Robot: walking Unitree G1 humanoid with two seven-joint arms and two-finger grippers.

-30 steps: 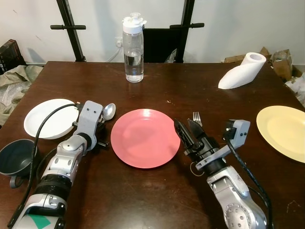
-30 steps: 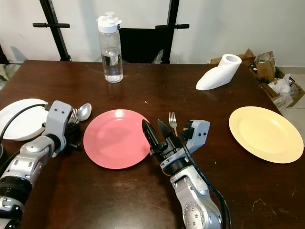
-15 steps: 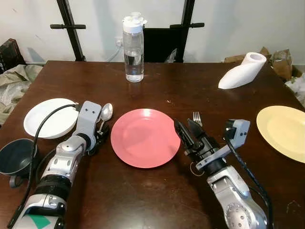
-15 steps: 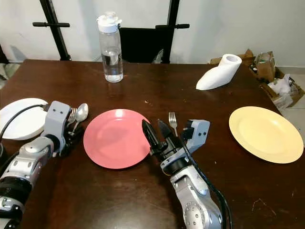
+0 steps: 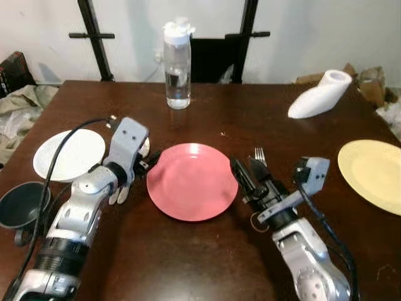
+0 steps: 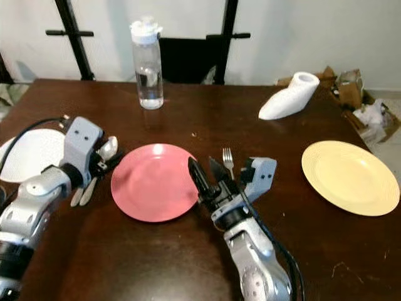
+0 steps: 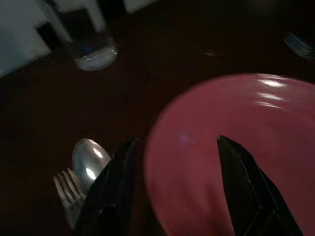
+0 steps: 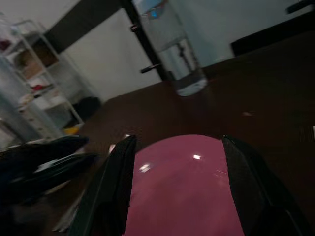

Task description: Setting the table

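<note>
- Nearest the camera, the right hand hovers above the surface at the right rim of the pink plate, fingers spread and empty; a forward push could shove the plate.
- Just beyond it lies a fork, touching nothing; a careless sweep could knock it askew.
- Left of the plate, the left hand hangs open and empty above the rim, with the spoon and a second fork beside it; closing here risks catching the rim instead.
- Farther off, the water bottle stands well apart, likely safe.
</note>
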